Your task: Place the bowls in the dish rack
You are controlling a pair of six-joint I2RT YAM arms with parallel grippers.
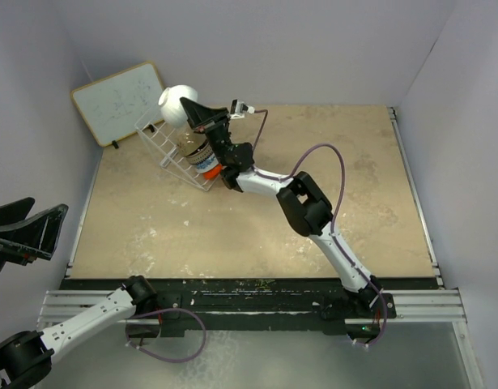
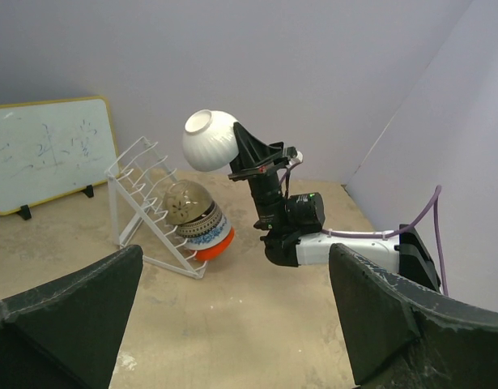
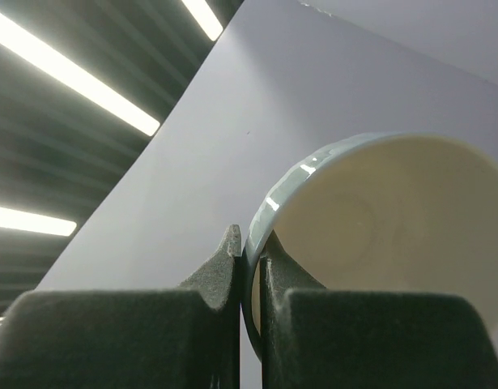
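Parked wide open and empty at lower left is the left gripper (image 1: 46, 212), while the white bowl (image 1: 176, 105), pinched by its rim in the right gripper (image 1: 197, 114), is held above the upper-left dish rack (image 1: 162, 148), where so thin a grip could let it slip.

Right arm (image 1: 342, 255): white tubular links, bulky black joint housings. A thin purple cable (image 1: 342, 170) arcs off it toward 12 o'clock, and a green LED (image 2: 312, 195) shows on the wrist. Left arm (image 1: 87, 316): white, dotted with small dark screws. Left gripper fingers (image 2: 62, 324): matte black grainy wedges.
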